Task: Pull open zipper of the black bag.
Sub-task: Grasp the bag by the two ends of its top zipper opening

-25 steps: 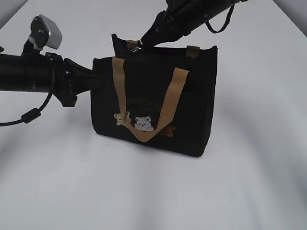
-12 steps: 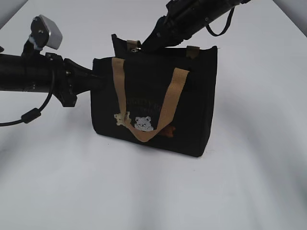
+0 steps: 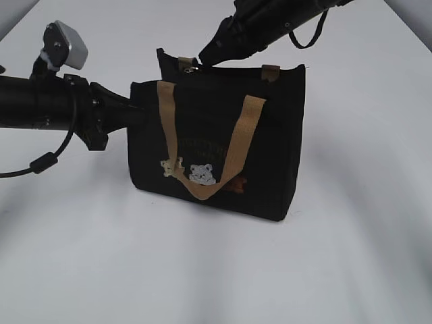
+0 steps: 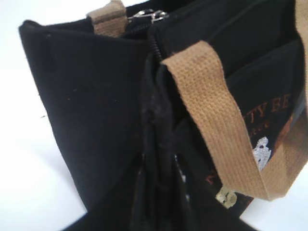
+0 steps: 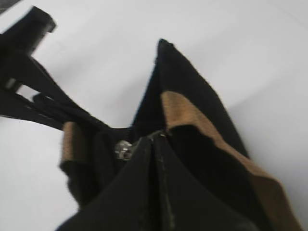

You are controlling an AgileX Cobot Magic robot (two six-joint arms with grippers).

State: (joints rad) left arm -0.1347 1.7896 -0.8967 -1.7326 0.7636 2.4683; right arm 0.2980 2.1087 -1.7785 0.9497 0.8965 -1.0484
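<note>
The zipper [image 3: 191,68] lies along the top edge of the black bag [image 3: 223,142], its silvery pull at the bag's 11 o'clock corner. Your right gripper [image 3: 201,59] sits just beside that pull with its fingers together. At 9 o'clock your left gripper [image 3: 138,111] pinches the bag's side fabric.

This looks like a robot test setup, probably in a lab: a plain, smooth white bench [image 3: 351,270] fills every view with no household furnishings, and two black jointed robot arms [image 3: 47,108] with trailing cables and a small grey wrist-mounted camera [image 3: 65,44] reach over it.
</note>
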